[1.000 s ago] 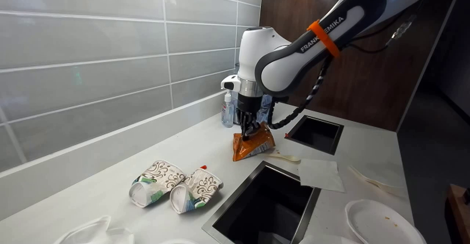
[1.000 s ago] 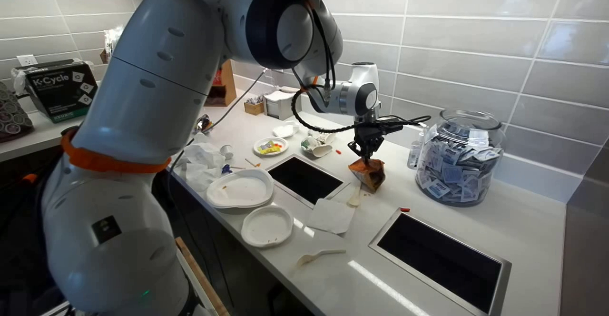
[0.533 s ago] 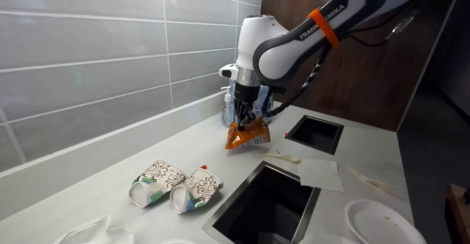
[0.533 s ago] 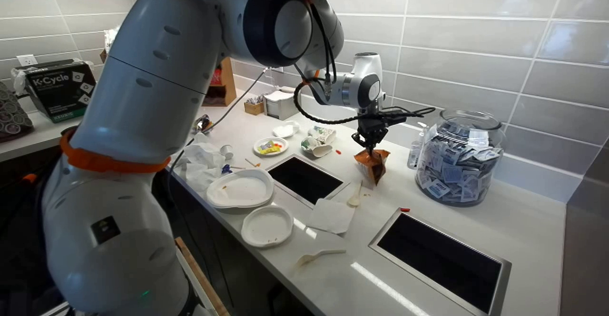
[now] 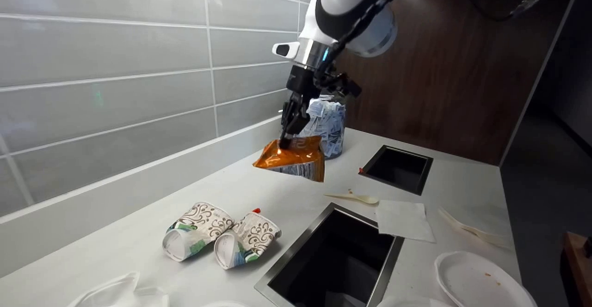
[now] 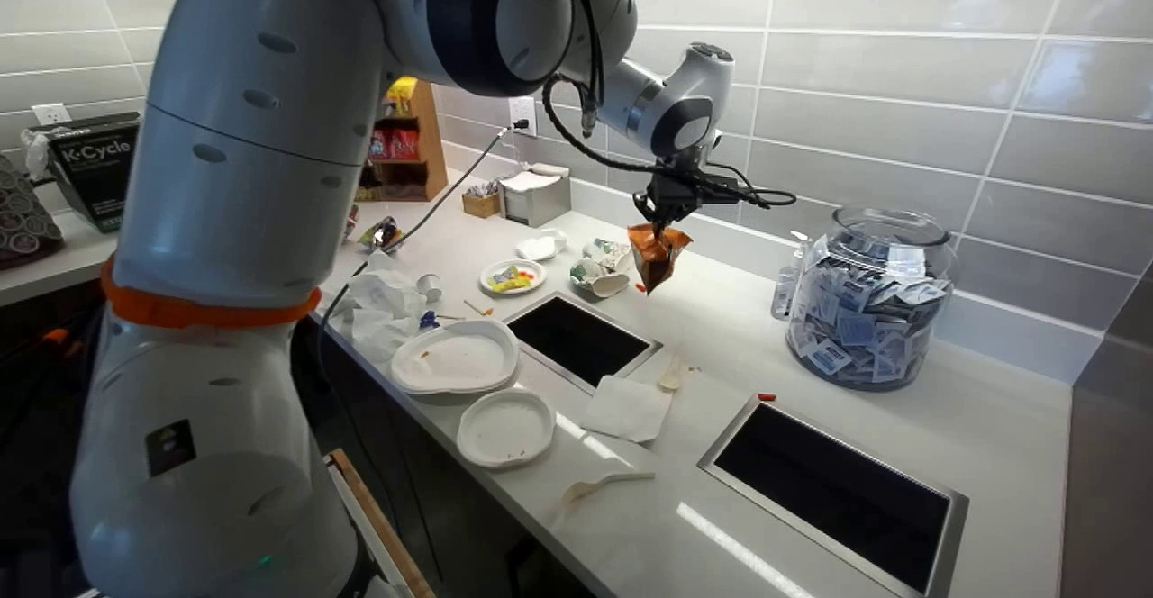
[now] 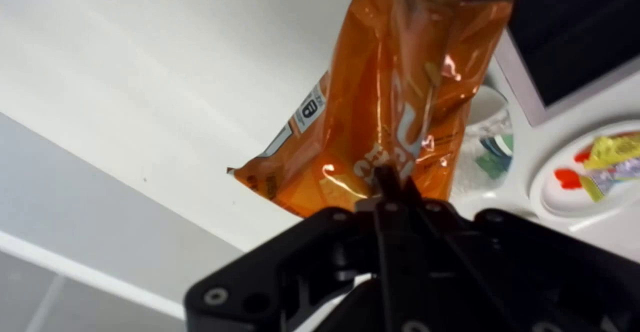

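Note:
My gripper (image 5: 285, 143) is shut on a shiny orange snack bag (image 5: 298, 160) and holds it up above the white counter. In an exterior view (image 6: 656, 260) the bag hangs below the fingertips with one corner pointing down. In the wrist view the bag (image 7: 350, 122) spreads out ahead of the closed fingers (image 7: 397, 184), which pinch its film near the printed lettering. The wrist is tilted. Two crumpled paper cups with a brown swirl pattern (image 5: 249, 240) lie on the counter near the bag, below it.
Two metal-rimmed dark openings (image 5: 386, 270) are set in the counter. A glass jar of packets (image 6: 874, 310) and a pump bottle (image 6: 785, 290) stand by the tiled wall. A spoon (image 5: 356, 198), a napkin (image 5: 404, 219), plates (image 6: 455, 359) and a candy-wrapper plate (image 6: 512, 277) lie about.
The gripper has raised the orange bag from the counter and carried it toward the crumpled cups. The wrist has tilted. The other things have stayed put.

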`<state>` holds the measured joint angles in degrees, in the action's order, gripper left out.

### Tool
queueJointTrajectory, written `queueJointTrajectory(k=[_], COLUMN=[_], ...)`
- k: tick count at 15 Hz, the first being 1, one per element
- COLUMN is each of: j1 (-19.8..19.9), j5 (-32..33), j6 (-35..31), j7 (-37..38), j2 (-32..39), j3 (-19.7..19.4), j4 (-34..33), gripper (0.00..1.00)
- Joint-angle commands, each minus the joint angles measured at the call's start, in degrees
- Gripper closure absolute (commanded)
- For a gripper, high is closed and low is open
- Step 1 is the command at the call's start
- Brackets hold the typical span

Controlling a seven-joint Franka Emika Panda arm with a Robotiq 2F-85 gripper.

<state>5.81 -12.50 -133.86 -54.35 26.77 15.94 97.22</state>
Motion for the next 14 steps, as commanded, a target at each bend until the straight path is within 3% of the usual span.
queueJointTrajectory(k=[1, 6, 11, 12, 14], j1=[4.45, 11.10, 16.86, 10.37, 8.67], j5=[-15.26, -37.05, -48.96, -51.63, -52.77], j6=[1.09, 5.76, 19.70, 24.51, 30.85], j7=[-10.41, -30.16, -50.60, -54.92, -60.72], j2=[-6.69, -11.60, -14.16, -15.25, -15.49], j3=[4.90, 10.73, 11.59, 3.15, -1.15], j4=[6.15, 11.80, 16.53, 16.87, 17.98], gripper=[1.00, 1.00, 1.00, 1.00, 1.00])
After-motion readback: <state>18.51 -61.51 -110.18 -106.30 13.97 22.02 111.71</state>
